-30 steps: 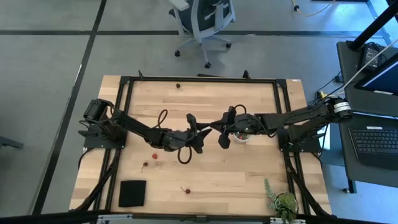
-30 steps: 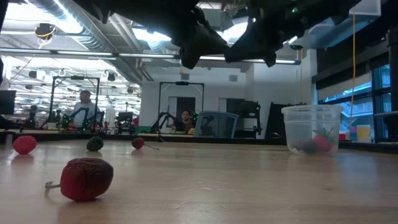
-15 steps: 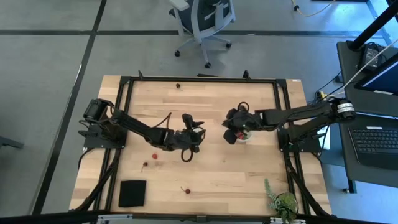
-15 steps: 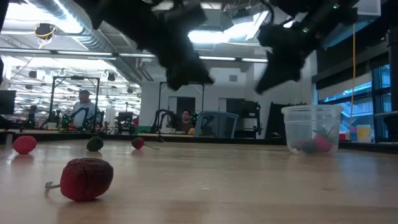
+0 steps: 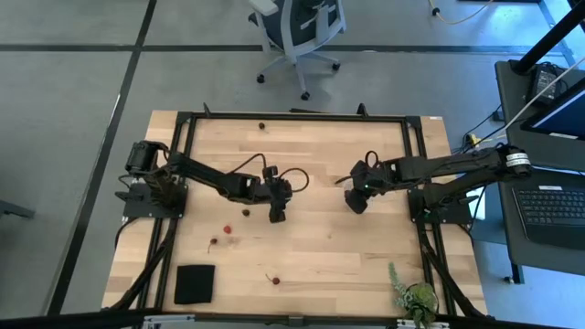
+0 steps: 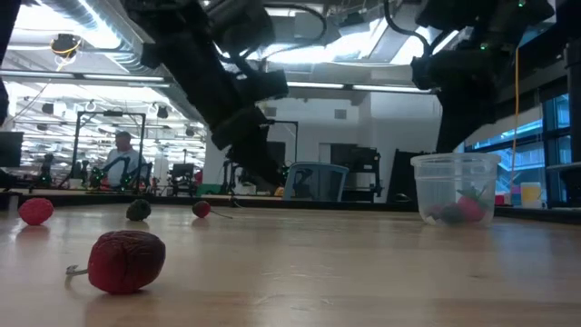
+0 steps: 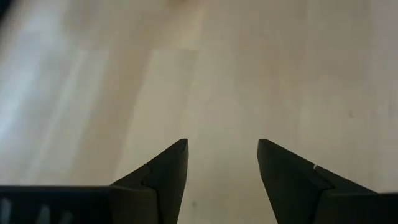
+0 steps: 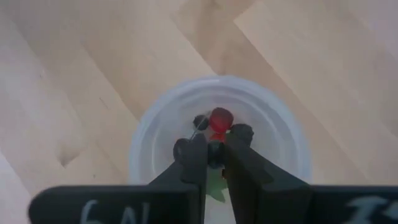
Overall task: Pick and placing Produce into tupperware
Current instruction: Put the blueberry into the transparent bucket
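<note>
Taking the tupperware [image 6: 454, 189] as the landmark, the bench [image 5: 302, 251] runs far out to its left before reaching its left edge, where the left arm is mounted. Well left of the tub and toward the near edge lies a flat black pad [image 5: 194, 283]. Loose produce is scattered left of the tub: one red fruit [image 5: 227, 230] and a darker one [image 5: 213, 243] close together, another [image 5: 274, 279] nearer the front edge, and a lone dark one [image 5: 261, 126] just inside the far edge. In the low view a wrinkled maroon fruit [image 6: 125, 261] lies nearest the camera, well left of the tub.

The left gripper [image 5: 277, 212] hangs over bare wood left of the tub, its jaws apart and holding nothing; a dark fruit [image 5: 245, 212] lies just beside it.

The right gripper [image 8: 212, 154] is directly above the tub's mouth, jaws drawn nearly together on a small dark fruit [image 8: 214, 153], above the fruits already at the bottom. A leafy plant [image 5: 413, 294] stands by the front right corner, well clear of the tub.
</note>
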Motion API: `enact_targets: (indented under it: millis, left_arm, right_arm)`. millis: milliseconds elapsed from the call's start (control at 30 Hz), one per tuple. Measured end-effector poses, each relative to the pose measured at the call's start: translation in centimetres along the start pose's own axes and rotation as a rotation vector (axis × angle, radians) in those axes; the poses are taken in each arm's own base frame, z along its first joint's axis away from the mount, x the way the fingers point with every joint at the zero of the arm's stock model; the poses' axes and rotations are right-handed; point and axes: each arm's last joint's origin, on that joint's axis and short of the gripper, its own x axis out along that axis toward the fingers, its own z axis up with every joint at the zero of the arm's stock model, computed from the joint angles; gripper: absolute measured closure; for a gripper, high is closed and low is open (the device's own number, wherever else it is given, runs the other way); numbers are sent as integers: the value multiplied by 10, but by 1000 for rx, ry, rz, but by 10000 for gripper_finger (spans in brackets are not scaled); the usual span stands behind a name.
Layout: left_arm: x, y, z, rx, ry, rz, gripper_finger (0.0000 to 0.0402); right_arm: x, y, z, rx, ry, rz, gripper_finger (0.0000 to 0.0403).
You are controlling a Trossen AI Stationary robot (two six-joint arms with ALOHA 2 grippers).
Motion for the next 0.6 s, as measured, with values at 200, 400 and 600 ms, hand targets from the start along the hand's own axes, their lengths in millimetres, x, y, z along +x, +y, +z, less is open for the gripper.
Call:
enact_targets:
  millis: [200, 400, 600]
  left_arm:
    - [4, 10, -6, -37, 90, -152, 216]
    - [5, 16, -13, -73, 168, -160, 216]
    - [5, 15, -13, -71, 169, -163, 216]
  right_arm:
    - [4, 2, 0, -1, 31, 11, 359]
    - [19, 5, -1, -12, 79, -25, 359]
    - [30, 7, -2, -20, 114, -52, 358]
